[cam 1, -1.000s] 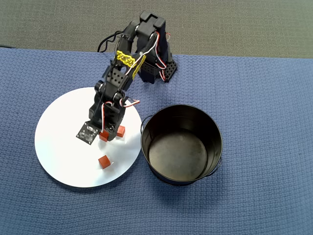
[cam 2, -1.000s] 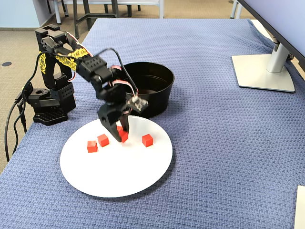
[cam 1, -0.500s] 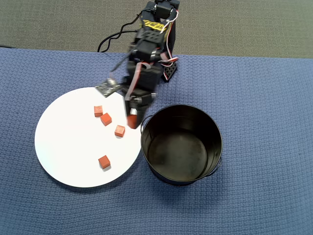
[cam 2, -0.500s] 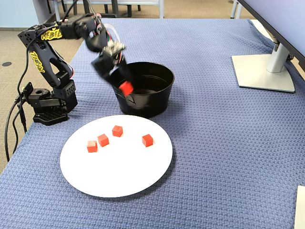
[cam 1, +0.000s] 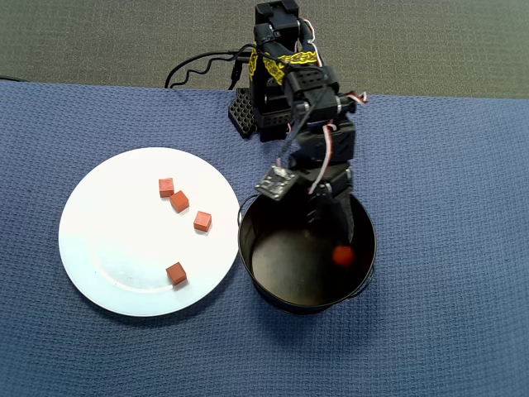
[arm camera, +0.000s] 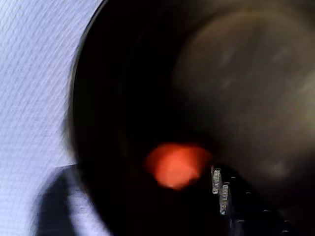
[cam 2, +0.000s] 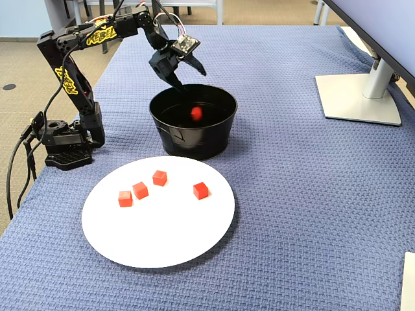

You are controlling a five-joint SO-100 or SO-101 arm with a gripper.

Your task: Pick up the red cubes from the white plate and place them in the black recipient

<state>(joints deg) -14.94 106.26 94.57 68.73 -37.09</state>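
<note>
Several red cubes (cam 1: 179, 201) (cam 2: 140, 190) lie apart on the white plate (cam 1: 116, 248) (cam 2: 162, 233). One more red cube (cam 1: 342, 255) (cam 2: 196, 113) is inside the black recipient (cam 1: 248, 256) (cam 2: 194, 146), free of the fingers and blurred. In the wrist view it shows as an orange smear (arm camera: 177, 164) against the dark inner wall. My gripper (cam 1: 332, 223) (cam 2: 192, 82) hangs over the recipient's rim on the arm's side, open, with its jaws spread and nothing between them.
The arm's base (cam 1: 248, 116) (cam 2: 65, 139) stands at the edge of the blue woven cloth, with cables trailing off it. A monitor stand (cam 2: 360, 97) sits at the far right in the fixed view. Plate and recipient nearly touch.
The gripper lifted one cube off the plate, swung right over the recipient and opened. The cube left the fingers and is now inside the recipient.
</note>
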